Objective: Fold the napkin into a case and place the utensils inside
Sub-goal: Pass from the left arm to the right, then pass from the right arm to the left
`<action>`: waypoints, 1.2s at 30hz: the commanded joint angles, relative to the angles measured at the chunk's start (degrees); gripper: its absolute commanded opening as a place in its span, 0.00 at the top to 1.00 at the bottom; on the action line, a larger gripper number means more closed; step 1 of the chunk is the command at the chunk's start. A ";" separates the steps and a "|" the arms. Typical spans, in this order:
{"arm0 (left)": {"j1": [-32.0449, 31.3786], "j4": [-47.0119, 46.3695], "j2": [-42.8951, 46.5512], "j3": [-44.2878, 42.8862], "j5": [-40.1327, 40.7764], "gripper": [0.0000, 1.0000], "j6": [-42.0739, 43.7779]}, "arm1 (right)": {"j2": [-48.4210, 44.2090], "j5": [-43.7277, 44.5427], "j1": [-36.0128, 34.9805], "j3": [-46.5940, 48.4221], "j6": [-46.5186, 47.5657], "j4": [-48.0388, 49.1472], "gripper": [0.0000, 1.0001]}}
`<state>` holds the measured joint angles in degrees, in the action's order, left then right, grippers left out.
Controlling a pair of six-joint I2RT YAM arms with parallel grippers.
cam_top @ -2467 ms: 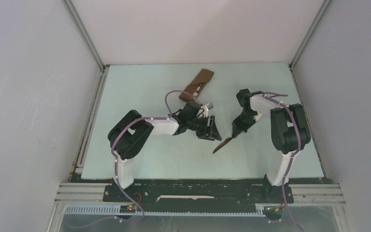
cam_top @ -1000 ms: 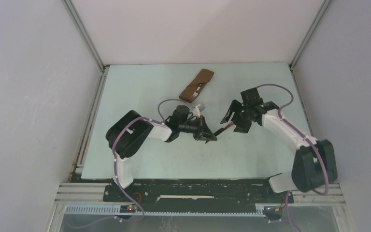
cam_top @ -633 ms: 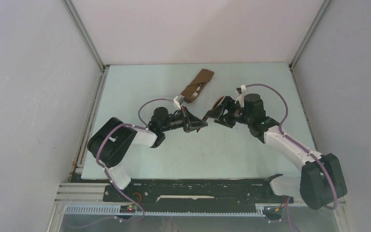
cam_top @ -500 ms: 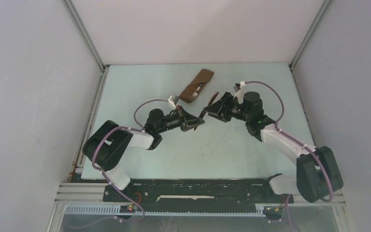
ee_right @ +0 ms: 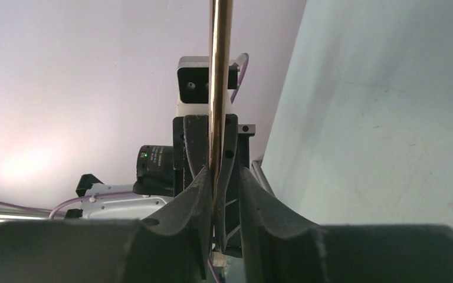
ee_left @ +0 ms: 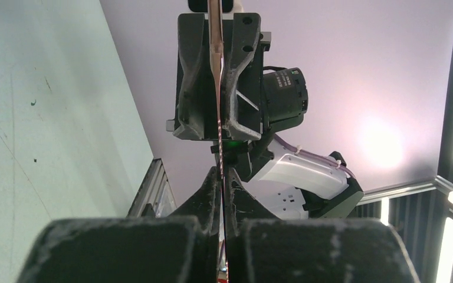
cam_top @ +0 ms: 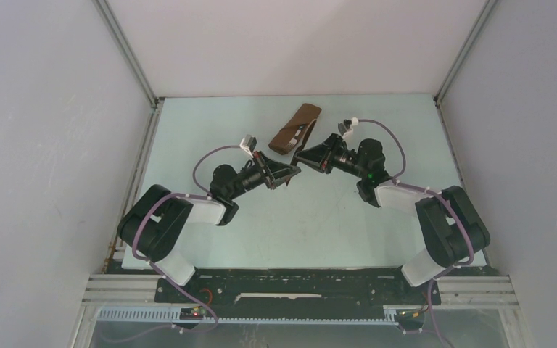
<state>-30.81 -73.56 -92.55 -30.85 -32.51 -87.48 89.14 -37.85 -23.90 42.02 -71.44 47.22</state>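
1. The left gripper (cam_top: 289, 172) is turned on its side, well above the pale green table (cam_top: 210, 123). It points toward the far right.
2. Its fingers (ee_left: 207, 197) are pressed together on the reddish-brown knife (ee_right: 219, 71). The left wrist view shows the knife edge-on as a thin line, and no gap shows beside it.
3. The right gripper (cam_top: 301, 155) comes from the other side and faces the left one, tip against tip. The knife runs straight from one gripper into the other.
4. The right fingers (ee_right: 196, 197) stand narrow around the knife. In the right wrist view one finger is against it. On the other side a small gap shows, so this pair is not clamped on it.
5. In the top view the knife sticks out plainly beyond the two tips. I cannot tell how far it is above the table.
6. The case (cam_top: 292, 133), a narrow dark-brown cloth pouch, lies flat on the far middle part of the table. It lies diagonally, with its lower end toward the left.
7. The case is just beyond both grippers and neither one touches it. The right gripper is the nearer one.
8. A small silvery piece (cam_top: 302, 130) shows on the case. It is too small to say more.
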 commanded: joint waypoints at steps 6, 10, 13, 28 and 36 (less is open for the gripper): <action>0.31 -6.17 0.56 -1.44 1.62 1.00 -0.74 | 4.69 -1.88 -2.60 0.08 -7.74 14.61 0.87; 0.60 -5.87 1.14 0.04 2.37 0.70 -1.17 | 7.01 -2.62 -1.70 0.47 -11.37 21.92 1.00; 1.33 -4.99 3.51 2.44 1.59 0.43 0.11 | 7.74 -3.64 -0.45 0.52 -11.81 22.38 1.00; 0.83 -4.19 3.25 3.68 -0.44 1.00 1.17 | 6.15 -4.24 -0.07 0.96 -9.06 17.88 0.94; 1.52 -4.08 2.51 1.72 -1.17 1.00 2.58 | 3.51 -1.56 -3.47 -3.08 -9.36 14.82 0.65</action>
<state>-29.69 -74.24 -90.26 -27.40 -32.80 -87.15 94.70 -40.93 -25.45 40.62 -81.06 61.19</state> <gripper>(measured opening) 0.006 0.364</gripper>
